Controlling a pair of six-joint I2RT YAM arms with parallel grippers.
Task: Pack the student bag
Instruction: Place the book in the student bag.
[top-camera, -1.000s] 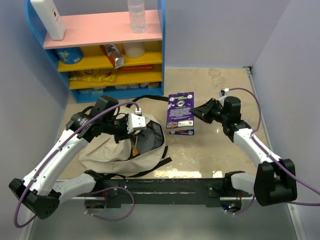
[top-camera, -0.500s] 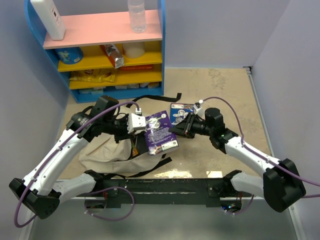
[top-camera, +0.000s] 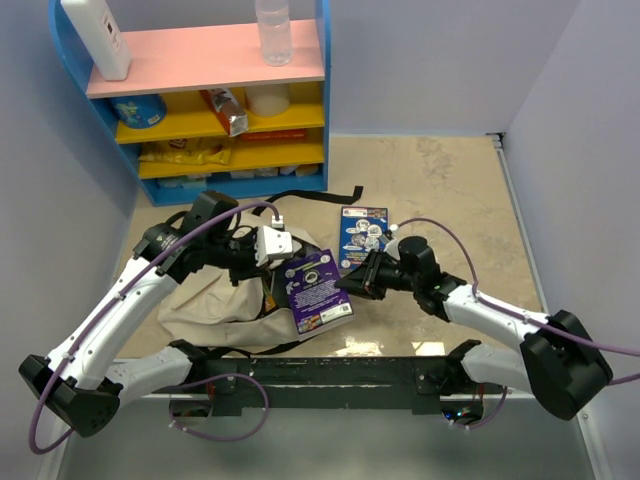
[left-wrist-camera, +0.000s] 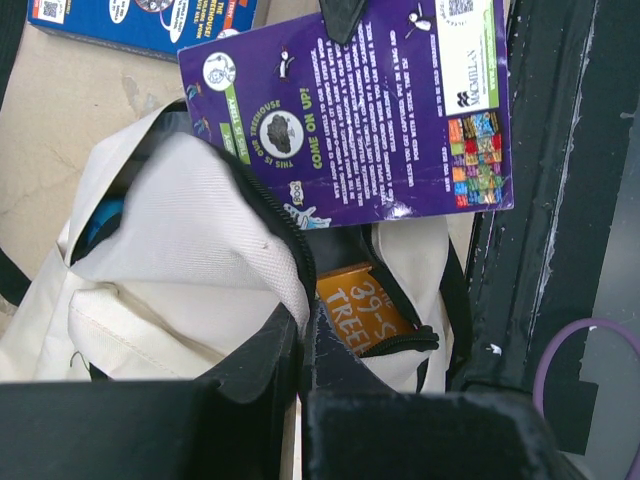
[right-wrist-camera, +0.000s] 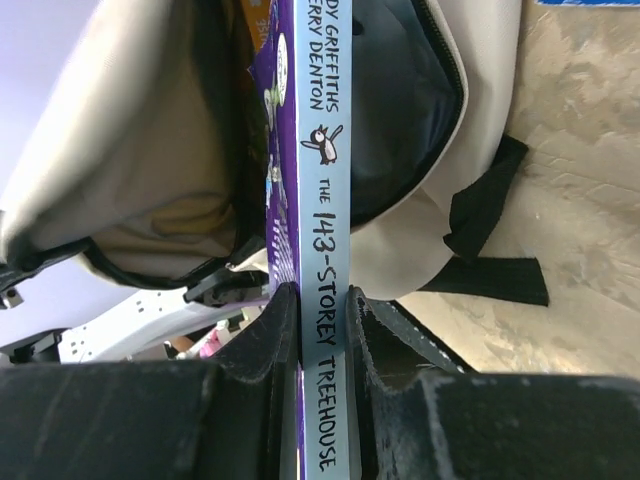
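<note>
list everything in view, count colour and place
backpack: 1, cream, near left, mouth open
purple book: 1, purple, tilted over the backpack's mouth
blue book: 1, blue, flat beyond the purple book
orange book: 1, orange, inside the backpack
shelf: 1, blue frame, pink top, far left corner
white bottle: 1, white, shelf top
clear bottle: 1, clear, shelf top
snack packs: several, mixed colours, yellow shelves
table: 1, beige, under it all
left gripper: 1, black, shut on the backpack's rim
right gripper: 1, black, shut on the purple book
</note>
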